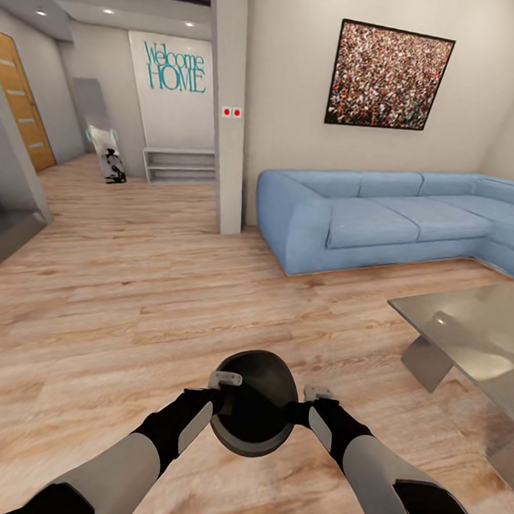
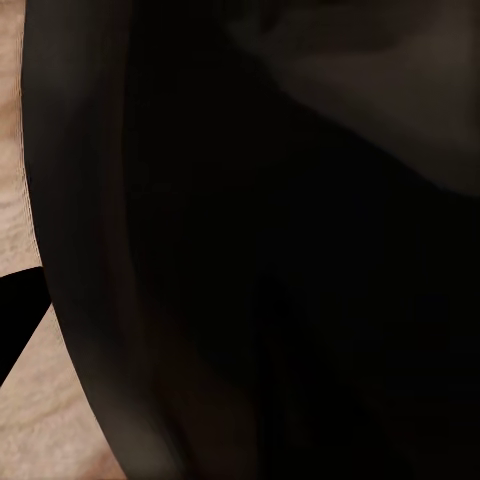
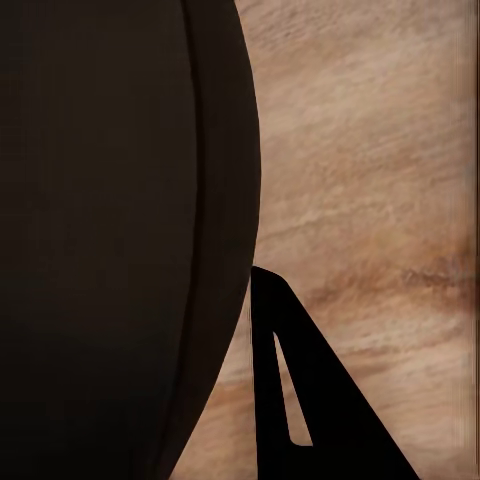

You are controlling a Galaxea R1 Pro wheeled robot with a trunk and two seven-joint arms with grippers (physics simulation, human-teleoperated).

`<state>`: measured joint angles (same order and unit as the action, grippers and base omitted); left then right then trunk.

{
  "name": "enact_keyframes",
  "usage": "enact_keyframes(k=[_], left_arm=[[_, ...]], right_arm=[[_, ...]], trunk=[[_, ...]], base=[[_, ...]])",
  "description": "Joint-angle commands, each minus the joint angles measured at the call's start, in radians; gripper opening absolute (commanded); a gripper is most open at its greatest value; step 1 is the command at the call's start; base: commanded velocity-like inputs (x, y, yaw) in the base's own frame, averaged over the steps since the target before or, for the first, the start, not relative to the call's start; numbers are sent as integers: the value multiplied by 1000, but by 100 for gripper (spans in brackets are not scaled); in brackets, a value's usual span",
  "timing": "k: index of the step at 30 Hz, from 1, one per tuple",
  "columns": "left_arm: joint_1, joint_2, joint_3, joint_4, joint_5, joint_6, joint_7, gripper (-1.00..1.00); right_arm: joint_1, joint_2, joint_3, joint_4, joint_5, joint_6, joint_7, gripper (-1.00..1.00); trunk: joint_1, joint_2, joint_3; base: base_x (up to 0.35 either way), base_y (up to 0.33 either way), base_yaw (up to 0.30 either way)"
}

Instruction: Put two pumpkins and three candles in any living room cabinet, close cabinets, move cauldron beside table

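Note:
The glossy black cauldron [image 1: 253, 402] hangs above the wooden floor, low and centre in the head view, held between my two arms. My left gripper [image 1: 218, 400] is shut on its left rim and my right gripper [image 1: 306, 410] on its right rim. The cauldron's dark wall [image 2: 280, 250] looms close in the left wrist view, with one dark finger [image 2: 15, 310] outside it. In the right wrist view the cauldron [image 3: 100, 240] has a finger [image 3: 290, 400] beside it over the floor. The glossy grey-brown coffee table [image 1: 466, 333] stands to the right, apart from the cauldron. Pumpkins, candles and cabinet are out of view.
A blue corner sofa [image 1: 382, 220] runs along the far wall behind the table. A grey pillar [image 1: 229, 109] stands left of it. Beyond, a hallway holds a low white shelf [image 1: 179, 165]. Open wooden floor [image 1: 116, 301] spreads ahead and to the left.

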<state>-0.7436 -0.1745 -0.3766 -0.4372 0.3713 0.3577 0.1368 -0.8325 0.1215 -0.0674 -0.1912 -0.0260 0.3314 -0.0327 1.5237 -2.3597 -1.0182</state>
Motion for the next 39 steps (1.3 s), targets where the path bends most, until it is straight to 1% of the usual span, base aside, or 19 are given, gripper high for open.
enact_keyframes(k=[1, 39], left_arm=[[0, 0, -5, -2, 15, 3, 6, -100], [0, 0, -5, -2, 15, 3, 6, -100]], right_arm=[[-1, 1, -15, -4, -28, 5, -1, -100], [-2, 1, -15, -4, -28, 5, -1, -100]], trunk=[[0, 0, 1], [0, 0, 60]], base=[[0, 0, -115], [0, 0, -134]])
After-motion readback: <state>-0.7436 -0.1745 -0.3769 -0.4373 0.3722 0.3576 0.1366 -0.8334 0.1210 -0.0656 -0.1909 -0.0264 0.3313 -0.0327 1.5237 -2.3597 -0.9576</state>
